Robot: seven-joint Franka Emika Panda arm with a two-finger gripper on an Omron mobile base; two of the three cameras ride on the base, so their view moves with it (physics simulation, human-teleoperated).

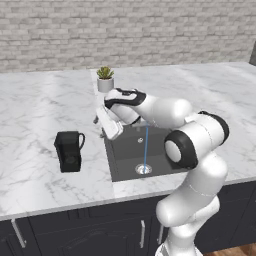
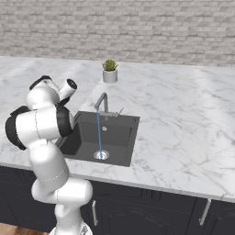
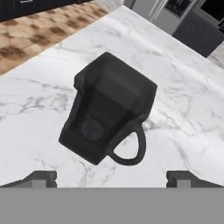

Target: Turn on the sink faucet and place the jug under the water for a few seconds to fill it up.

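The black boxy jug [image 1: 69, 150] stands upright on the marble counter, left of the sink [image 1: 125, 150], with its looped handle toward the basin. My gripper [image 1: 104, 131] hovers above the sink's left rim, to the jug's right and apart from it. In the hand view the jug [image 3: 109, 113] lies straight ahead, and the gripper [image 3: 112, 179] is open, its fingertips [image 3: 41, 178] wide apart with nothing between them. The grey gooseneck faucet [image 2: 102, 103] is running. A thin blue stream of water [image 2: 98, 133] drops to the silver drain [image 2: 101, 155] of the dark sink [image 2: 121, 137].
A white pot with a green plant [image 1: 105, 79] stands behind the sink near the brick wall. Marble counter [image 2: 183, 128] spreads to both sides. Dark cabinet fronts [image 1: 75, 230] run below the counter's front edge.
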